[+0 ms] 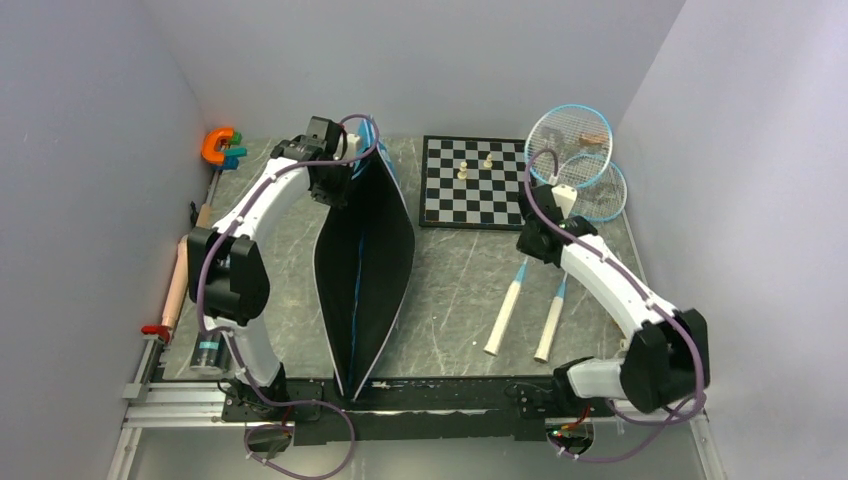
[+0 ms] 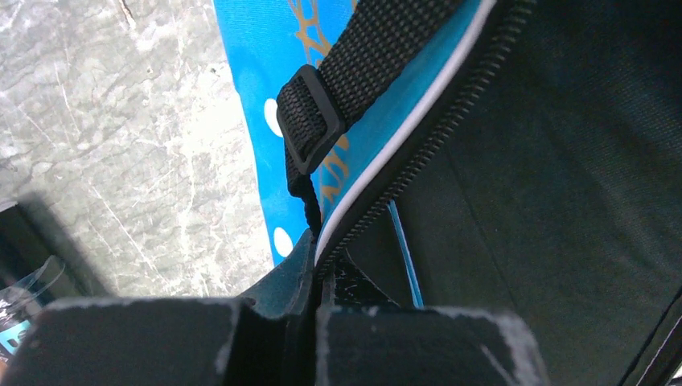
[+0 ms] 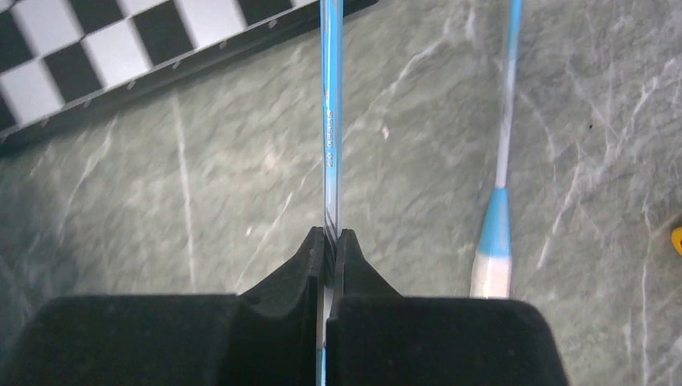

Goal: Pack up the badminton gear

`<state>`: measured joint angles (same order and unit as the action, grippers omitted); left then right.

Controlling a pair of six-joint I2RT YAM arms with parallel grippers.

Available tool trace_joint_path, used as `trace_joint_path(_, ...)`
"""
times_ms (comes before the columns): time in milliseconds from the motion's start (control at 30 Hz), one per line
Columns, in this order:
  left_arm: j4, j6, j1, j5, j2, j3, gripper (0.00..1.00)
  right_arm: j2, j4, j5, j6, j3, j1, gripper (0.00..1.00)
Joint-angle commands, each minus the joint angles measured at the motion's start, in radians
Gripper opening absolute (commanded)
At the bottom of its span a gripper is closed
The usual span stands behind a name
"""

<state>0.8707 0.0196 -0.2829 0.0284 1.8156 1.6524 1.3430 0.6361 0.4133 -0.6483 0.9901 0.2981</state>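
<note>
Two grips locked: right fingers (image 3: 310, 257) on racket (image 3: 331, 121) shaft lying 1-to-7 o'clock, left fingers (image 2: 299, 269) on bag (image 1: 340, 262) rim, off at 9 o'clock.

racket shaft (image 3: 330, 121): small dark print runs along the blue, too blurred to read
bag (image 2: 257, 88): gold lettering on blue cloth, only fragments show, not readable
</note>
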Motion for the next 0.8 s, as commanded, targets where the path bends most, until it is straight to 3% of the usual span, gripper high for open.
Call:
trace_joint_path(0, 0.027, 0.021, -0.001, -0.017, 0.066, 0.078, 0.0, -0.127, 0.172, 0.075, -0.039, 0.038, 0.147, 0.0)
trace_joint_path(167, 0.024, 0.044, -0.001, -0.014, 0.131, 0.154, 0.0, -0.174, 0.368, 0.129, -0.108, 0.115, 0.435, 0.0)
trace_joint_path(367, 0.038, 0.06, -0.002, -0.014, 0.184, 0.215, 0.0, -0.105, 0.578, 0.202, -0.204, 0.26, 0.746, 0.0)
trace_joint_path(767, 0.09, 0.091, -0.008, -0.025, 0.196, 0.293, 0.0, 0.093, 0.633, 0.122, -0.128, 0.375, 0.984, 0.0)
